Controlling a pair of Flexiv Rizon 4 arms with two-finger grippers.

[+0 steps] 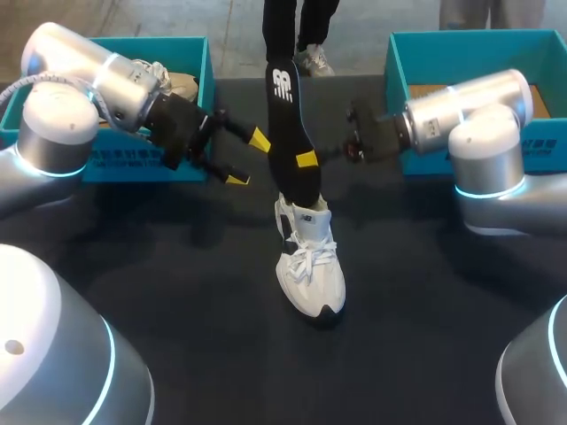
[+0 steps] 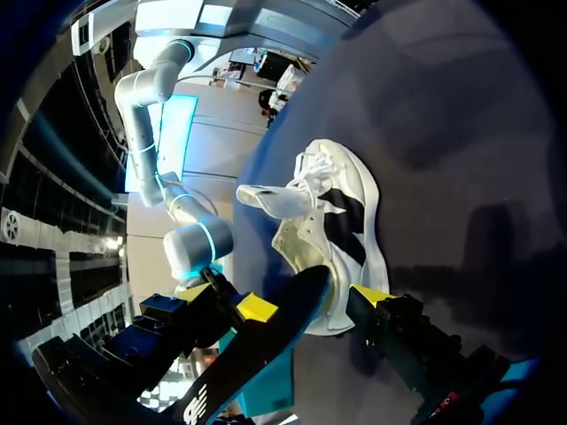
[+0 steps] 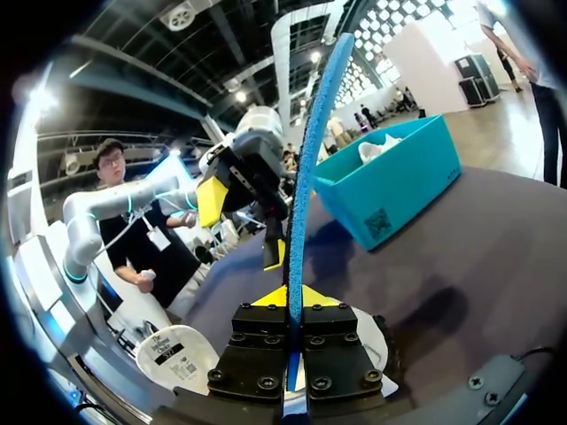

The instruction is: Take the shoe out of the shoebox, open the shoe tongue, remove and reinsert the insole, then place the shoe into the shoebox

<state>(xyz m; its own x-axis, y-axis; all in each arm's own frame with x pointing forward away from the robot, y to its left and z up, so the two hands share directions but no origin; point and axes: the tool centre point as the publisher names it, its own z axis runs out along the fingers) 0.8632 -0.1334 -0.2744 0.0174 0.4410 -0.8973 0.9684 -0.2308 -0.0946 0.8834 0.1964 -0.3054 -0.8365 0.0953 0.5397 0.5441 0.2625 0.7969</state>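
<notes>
Shoe [image 1: 309, 266]: white upper, white laces, black patches at side, heel and toe. Insole [image 1: 288, 124]: black face, white logo mark; edge bright blue in right wrist view. Left shoebox [image 1: 197, 66]: teal walls, small black-and-white code square on one side. Right shoebox [image 1: 400, 62]: teal, brown cardboard inside. Second shoe [image 1: 173, 84] in left shoebox: white and beige. Table [image 1: 177, 266]: black cloth. Left gripper [image 1: 248, 159], right gripper [image 1: 303, 160]: black bodies, yellow tips. Left arm [image 1: 62, 133], right arm [image 1: 487, 133]: silver, glowing cyan rings at joints.
</notes>
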